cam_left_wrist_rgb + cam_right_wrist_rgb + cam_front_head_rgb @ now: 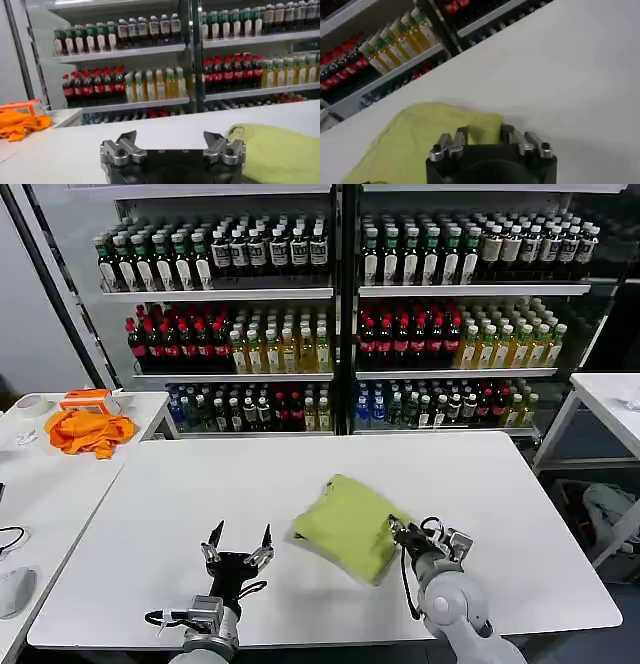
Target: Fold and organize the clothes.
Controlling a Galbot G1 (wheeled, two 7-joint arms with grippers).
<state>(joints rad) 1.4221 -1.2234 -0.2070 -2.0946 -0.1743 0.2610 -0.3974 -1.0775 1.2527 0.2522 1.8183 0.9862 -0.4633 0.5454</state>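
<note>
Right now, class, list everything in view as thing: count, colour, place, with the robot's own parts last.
T-shirt: one, yellow-green, folded on the white table, centre-right.
Orange cloth: one, bunched on the side table at left.
Bottles: many, mixed colours, on shelves behind.
Left gripper: one, black, open above bare table left of the shirt.
Right gripper: one, black, closed at the shirt's near right edge.
</note>
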